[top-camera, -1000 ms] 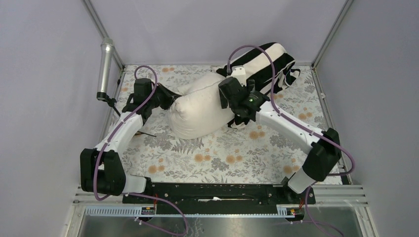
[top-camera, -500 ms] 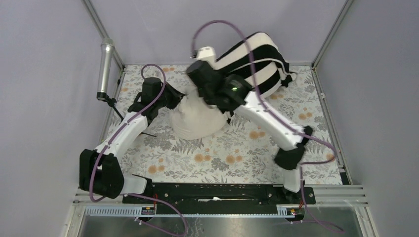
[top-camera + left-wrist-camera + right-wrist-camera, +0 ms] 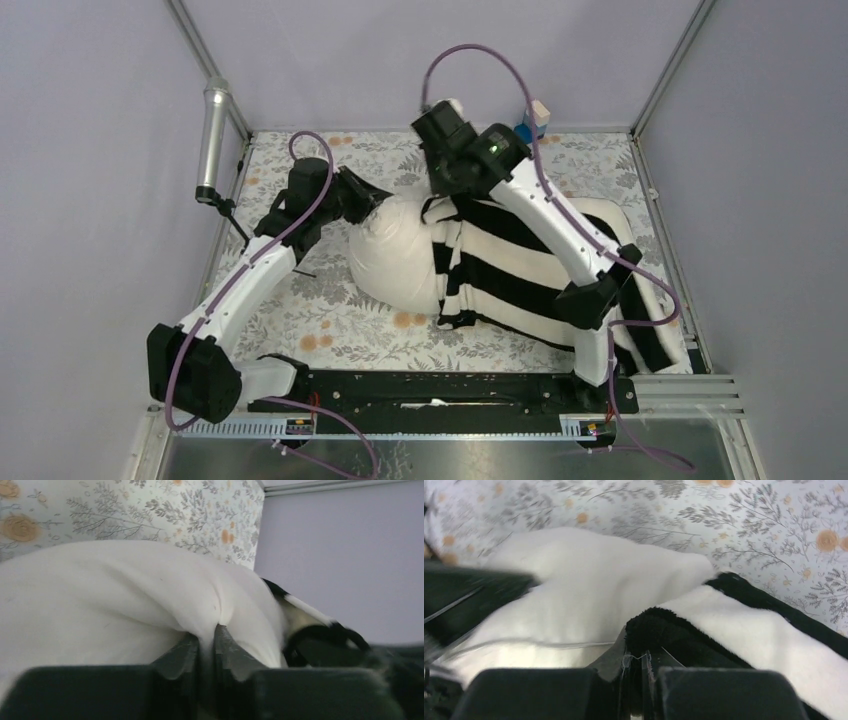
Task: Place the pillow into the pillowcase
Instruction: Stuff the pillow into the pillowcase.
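Pillow (image 3: 385,252) partly inside pillowcase (image 3: 505,272); left gripper (image 3: 206,635) pinches pillow, right gripper (image 3: 634,657) pinches pillowcase edge

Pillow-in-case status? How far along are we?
Done: the pillowcase covers only the right end of the pillow; most of it still shows bare. In hand: left fingers pinch the bare left end, right fingers pinch the case's open hem. Left: draw the hem over the exposed part.

No readable text, no labels, brands, numbers or signs legible on the pillow (image 3: 388,255), the pillowcase (image 3: 510,275), the floral table cover (image 3: 345,325), in any view
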You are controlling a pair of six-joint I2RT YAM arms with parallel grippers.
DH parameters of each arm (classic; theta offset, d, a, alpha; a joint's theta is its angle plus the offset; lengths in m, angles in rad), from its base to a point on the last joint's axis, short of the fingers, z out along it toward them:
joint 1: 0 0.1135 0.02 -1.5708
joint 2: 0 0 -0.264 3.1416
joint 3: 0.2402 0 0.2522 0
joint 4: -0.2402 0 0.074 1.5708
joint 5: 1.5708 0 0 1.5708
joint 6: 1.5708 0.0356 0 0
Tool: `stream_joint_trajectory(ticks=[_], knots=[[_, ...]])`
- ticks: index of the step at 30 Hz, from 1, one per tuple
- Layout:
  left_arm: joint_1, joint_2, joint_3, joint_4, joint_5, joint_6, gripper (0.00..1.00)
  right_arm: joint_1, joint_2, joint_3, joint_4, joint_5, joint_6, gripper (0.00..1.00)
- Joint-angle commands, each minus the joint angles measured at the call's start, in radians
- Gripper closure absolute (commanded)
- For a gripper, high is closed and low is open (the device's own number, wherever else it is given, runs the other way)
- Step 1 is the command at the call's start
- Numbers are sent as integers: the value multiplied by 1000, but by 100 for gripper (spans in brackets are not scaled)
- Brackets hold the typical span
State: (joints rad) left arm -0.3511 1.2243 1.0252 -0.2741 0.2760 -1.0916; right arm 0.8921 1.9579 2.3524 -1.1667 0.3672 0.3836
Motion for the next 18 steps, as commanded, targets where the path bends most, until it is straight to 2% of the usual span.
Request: stream_joint_trajectory(ticks=[1,4,5,7,8,10,12,13,14,16,17,18], knots=[[16,71,73,104,201,-28,66,-160,91,-49,304,-149,32,100],[61,150,179,59,212,97,41,-227,116,-166,475,-172,8,100],[73,173,237,6,183,158,30,-244,136,-166,502,-178,3,100],[82,186,372,-115,64,285,11,-264,202,-74,485,-189,-3,100],[84,180,412,-157,-6,341,5,-269,239,-14,454,-183,-15,100],[84,142,434,-209,-143,421,1,-269,297,101,413,-181,-24,99],[86,101,398,-232,-219,457,1,-267,336,195,383,-188,-28,92],[86,81,362,-239,-222,467,1,-267,343,219,366,-184,-30,86],[86,61,321,-242,-226,470,1,-266,345,233,352,-175,-30,74],[86,16,206,-244,-234,466,1,-260,322,235,333,-143,-35,49],[86,-9,149,-240,-229,460,1,-252,295,230,320,-119,-41,30],[86,-32,89,-232,-210,449,1,-243,268,222,305,-89,-49,16]])
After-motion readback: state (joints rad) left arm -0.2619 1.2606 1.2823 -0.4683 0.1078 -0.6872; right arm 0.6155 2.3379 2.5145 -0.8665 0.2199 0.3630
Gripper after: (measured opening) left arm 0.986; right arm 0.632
